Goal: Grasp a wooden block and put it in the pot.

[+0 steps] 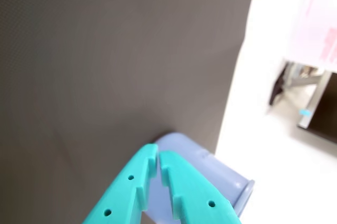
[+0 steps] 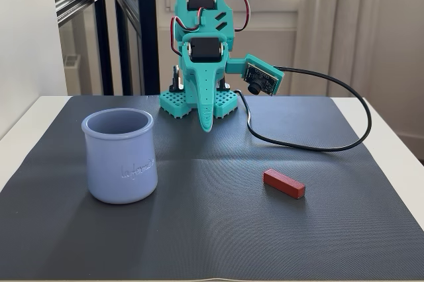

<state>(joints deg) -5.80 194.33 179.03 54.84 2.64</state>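
Note:
The red wooden block [image 2: 283, 184] lies flat on the dark mat at the front right in the fixed view; it does not show in the wrist view. The lavender-blue pot [image 2: 120, 163] stands upright at the front left, apparently empty, and it also shows in the wrist view [image 1: 224, 179] behind the fingers. My teal gripper [image 2: 206, 123] hangs folded at the arm's base at the back of the mat, tips down, far from both. In the wrist view the gripper [image 1: 158, 153] is shut and holds nothing.
A dark grey mat [image 2: 218, 229] covers a white table [image 2: 397, 143]. A black cable [image 2: 318, 146] loops across the mat's back right from the wrist camera [image 2: 260, 78]. Windows and a dark door frame stand behind the arm.

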